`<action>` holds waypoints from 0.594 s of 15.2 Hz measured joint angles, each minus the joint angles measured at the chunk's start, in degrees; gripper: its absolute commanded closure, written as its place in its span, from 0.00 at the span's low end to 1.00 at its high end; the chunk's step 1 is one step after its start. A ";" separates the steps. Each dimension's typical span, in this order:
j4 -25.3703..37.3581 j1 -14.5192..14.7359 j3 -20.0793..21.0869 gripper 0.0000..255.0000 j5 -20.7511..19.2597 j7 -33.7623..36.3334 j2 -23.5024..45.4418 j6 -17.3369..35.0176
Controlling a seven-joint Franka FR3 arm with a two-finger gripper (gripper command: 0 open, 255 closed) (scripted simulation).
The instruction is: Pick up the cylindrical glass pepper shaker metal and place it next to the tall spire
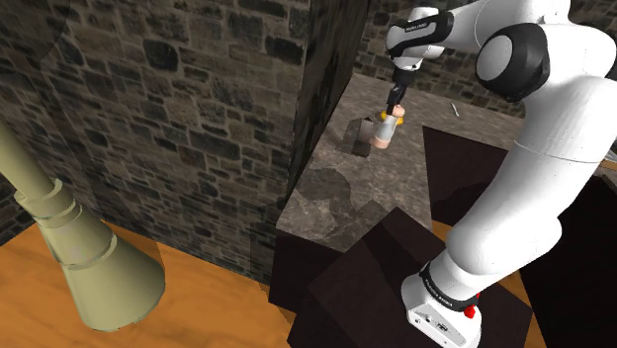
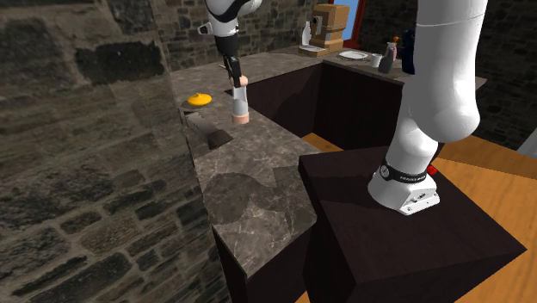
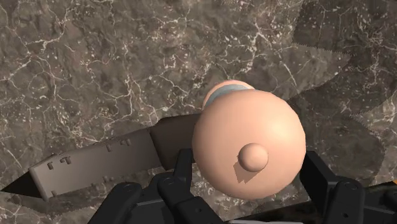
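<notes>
A peach-coloured pepper shaker (image 1: 388,130) with a domed, knobbed cap (image 3: 247,149) and a grey band stands nearly upright over the dark marble counter (image 1: 346,198). My gripper (image 1: 397,103) comes down from above and is shut on its upper part, with the black fingers (image 3: 185,167) pressed to both sides of the cap. I cannot tell whether its base (image 2: 241,119) touches the counter. Right beside the shaker lies the spire (image 3: 95,167), a grey-brown notched tower (image 2: 209,131) on its side with a pointed tip.
A yellow, flat thing (image 2: 200,100) sits behind the shaker. A stone wall (image 1: 198,109) borders the counter. On the far counter are a plate (image 2: 353,55), bottles and a wooden block (image 2: 331,26). A big beige cone (image 1: 89,257) stands on the wooden floor.
</notes>
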 measured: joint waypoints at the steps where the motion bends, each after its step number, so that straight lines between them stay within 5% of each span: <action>1: 2.46 -0.91 -0.25 1.00 0.62 -1.19 1.93 -0.57; 9: 18.62 -9.56 -1.76 1.00 4.54 -10.84 14.92 -3.81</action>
